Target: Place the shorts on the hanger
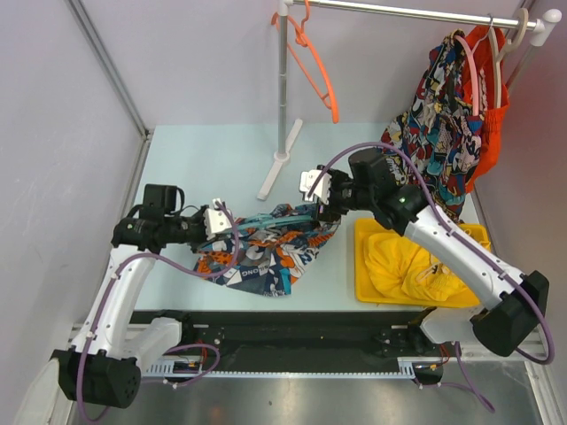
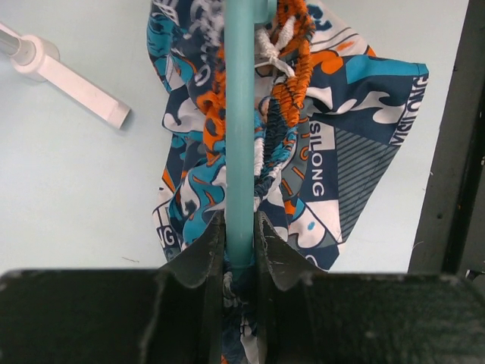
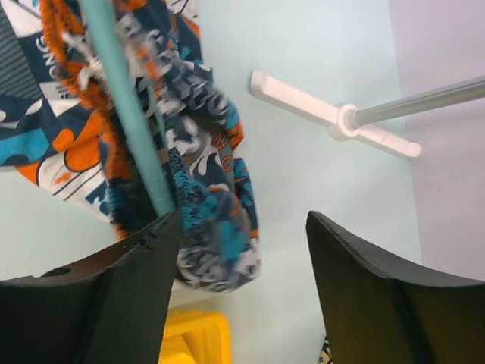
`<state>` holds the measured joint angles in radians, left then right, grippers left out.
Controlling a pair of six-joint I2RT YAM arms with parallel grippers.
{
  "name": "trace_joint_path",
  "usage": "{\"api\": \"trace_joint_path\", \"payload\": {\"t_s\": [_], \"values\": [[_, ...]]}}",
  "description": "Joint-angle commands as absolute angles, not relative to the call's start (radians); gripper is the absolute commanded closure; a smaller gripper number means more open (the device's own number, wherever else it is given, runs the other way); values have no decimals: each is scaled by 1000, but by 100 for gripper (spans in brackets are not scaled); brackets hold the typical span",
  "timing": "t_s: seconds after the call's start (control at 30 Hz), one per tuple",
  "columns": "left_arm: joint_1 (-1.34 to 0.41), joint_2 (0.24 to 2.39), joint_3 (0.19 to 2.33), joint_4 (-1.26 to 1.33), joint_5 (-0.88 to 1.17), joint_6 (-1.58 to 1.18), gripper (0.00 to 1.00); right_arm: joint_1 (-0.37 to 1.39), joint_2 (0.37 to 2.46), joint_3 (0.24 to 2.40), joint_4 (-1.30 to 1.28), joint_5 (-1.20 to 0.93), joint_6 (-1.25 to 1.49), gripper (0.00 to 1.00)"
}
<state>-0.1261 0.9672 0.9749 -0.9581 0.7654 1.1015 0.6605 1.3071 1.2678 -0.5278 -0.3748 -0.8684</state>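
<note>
Teal plastic is sitting in the left gripper (image 2: 241,224), whose jaws are pressing shut on one thin bar of the hanger (image 2: 241,114). That narrow pinch is carrying the whole hanger, so the bar may start pivoting or slipping under any load.

Just past those jaws, the shorts (image 2: 341,167) are hanging crumpled from the raised hanger. Their gathered orange waistband and white drawstring are bunching against the bar. How far the bar is actually passing through the waist cannot be told. The loose drawstring is also inviting a snag.

Further along, the right gripper (image 3: 241,227) is standing wide open and gripping nothing. The hanger's bar is running down beside one finger, and a wad of printed fabric is lying between the two. Closing here would probably be catching cloth and not plastic, or dragging the waistband off the free end. While it is holding nothing, that end is going unsupported.

Off to the right, the yellow garment (image 1: 403,261) is lying heaped in its tray (image 1: 361,288), close under the right arm, where a low sweep could be brushing it.

Beyond both grippers, the white rack foot (image 1: 276,168) is lying near the cloth. A careless lift toward the rack risks knocking it.
</note>
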Motion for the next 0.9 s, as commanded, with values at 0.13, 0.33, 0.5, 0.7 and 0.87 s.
{"api": "trace_joint_path", "payload": {"t_s": [0.13, 0.33, 0.5, 0.7, 0.87], "values": [[-150, 994, 1048, -994, 781, 1124, 100, 663, 1224, 1341, -518, -449, -822, 25], [-167, 1017, 1081, -1037, 821, 1143, 100, 774, 1232, 1339, -587, -474, -815, 40], [-175, 1012, 1103, -1091, 844, 1187, 100, 848, 1288, 1339, -543, -469, -824, 48], [-175, 994, 1127, -1127, 867, 1209, 100, 880, 1315, 1339, -587, -518, -847, 51], [-173, 997, 1141, -1149, 893, 1238, 100, 902, 1336, 1338, -641, -512, -850, 59]]}}
